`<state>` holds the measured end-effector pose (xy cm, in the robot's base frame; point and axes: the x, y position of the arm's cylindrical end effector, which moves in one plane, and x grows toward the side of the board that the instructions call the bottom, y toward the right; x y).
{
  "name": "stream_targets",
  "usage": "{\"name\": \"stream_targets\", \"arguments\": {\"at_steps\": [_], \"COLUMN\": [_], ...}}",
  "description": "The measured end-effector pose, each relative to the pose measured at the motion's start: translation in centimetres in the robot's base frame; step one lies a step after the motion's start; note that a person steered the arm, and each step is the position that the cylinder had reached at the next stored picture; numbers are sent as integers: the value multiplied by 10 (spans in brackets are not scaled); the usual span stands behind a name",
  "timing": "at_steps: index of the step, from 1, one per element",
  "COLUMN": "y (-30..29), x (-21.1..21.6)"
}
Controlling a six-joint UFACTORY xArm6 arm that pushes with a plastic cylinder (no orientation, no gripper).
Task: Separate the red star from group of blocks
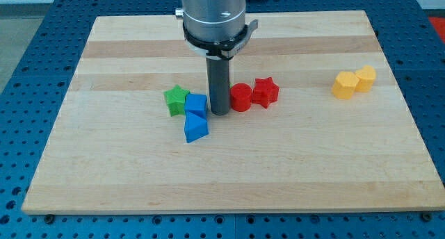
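Camera view, single frame: my tip (220,113) is down on the wooden board (125,169), roughly centre of the board, a bit toward the view's top. It's a bare rod, no jaws, so nothing is grasped; it's only set against blocks. The tip sits in the gap between the blue cube (196,104) on the view's left and the red cylinder (240,97) on the view's right, appearing to touch or nearly touch both; can't confirm contact from this angle. The red star (265,92) is just right of the red cylinder, touching it, slightly higher in the view. So the star is on the far side of the cylinder from my tip, not in direct contact with the rod. Left cluster: green star (176,99) touching the blue cube's left side, and a blue wedge-like block (196,128) directly below the cube, touching it; exact shape is hard to make out. Well apart, near the board's right edge toward the top: an orange-yellow block (343,85) and a yellow block (366,78), touching each other, shapes unclear, maybe rounded or hexagonal. The board rests on a blue perforated table (28,72).
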<state>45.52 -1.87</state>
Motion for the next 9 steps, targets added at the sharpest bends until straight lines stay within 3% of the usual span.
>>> {"name": "stream_targets", "arguments": {"at_steps": [3,8,9], "y": [54,155,151], "x": [-9,-68,-51]}}
